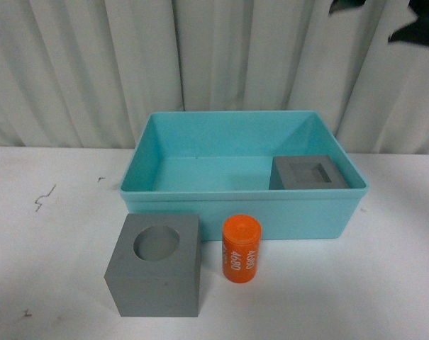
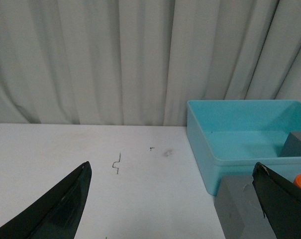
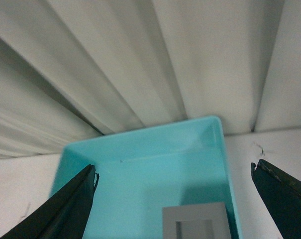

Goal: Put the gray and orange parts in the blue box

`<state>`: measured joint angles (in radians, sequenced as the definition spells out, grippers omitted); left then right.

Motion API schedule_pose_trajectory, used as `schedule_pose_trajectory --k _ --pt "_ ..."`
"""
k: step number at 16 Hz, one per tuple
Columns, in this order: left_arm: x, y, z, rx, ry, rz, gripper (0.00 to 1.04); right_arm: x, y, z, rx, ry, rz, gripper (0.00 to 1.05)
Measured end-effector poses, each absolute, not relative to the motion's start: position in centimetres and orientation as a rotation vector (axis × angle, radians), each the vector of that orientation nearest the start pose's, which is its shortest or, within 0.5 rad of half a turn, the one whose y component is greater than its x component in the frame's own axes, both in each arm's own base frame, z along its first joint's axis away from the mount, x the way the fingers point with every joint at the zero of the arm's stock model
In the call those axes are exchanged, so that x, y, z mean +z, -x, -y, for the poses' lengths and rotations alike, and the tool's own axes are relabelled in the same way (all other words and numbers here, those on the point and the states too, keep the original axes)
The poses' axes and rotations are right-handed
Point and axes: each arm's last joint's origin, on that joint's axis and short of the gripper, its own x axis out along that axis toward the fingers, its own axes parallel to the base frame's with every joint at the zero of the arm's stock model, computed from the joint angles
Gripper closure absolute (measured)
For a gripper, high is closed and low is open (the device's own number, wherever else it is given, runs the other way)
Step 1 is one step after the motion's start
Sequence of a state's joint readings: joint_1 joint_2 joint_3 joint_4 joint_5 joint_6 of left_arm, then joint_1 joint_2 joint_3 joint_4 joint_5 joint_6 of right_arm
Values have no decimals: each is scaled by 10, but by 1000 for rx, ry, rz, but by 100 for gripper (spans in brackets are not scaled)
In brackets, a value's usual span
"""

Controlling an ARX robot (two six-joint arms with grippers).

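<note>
White pleated curtains (image 1: 72, 71) hang behind the white worktop (image 1: 51, 241), and on it stands the blue box (image 1: 292, 216). Inside the box, in its near right corner, sits the gray cube with a square recess (image 1: 310, 173). Just in front of the box stand the gray cube with a round recess (image 1: 157, 273), toward the left end, and the upright orange cylinder (image 1: 241, 250), near the middle. The left gripper (image 2: 171, 167), left of the box, is spread wide and empty. The right gripper (image 3: 173, 167) faces into the box from above, also spread and holding nothing.
</note>
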<state>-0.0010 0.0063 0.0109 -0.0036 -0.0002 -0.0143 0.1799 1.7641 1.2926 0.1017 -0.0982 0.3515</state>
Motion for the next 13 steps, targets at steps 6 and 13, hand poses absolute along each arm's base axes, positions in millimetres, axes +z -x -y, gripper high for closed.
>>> schedule_pose_trajectory --k 6,13 --pt "166 -97 0 -1 14 1 7 227 -228 -31 -4 -14 -11 89" --pt "166 -97 0 -1 14 1 7 195 -180 -13 -4 -4 -13 103"
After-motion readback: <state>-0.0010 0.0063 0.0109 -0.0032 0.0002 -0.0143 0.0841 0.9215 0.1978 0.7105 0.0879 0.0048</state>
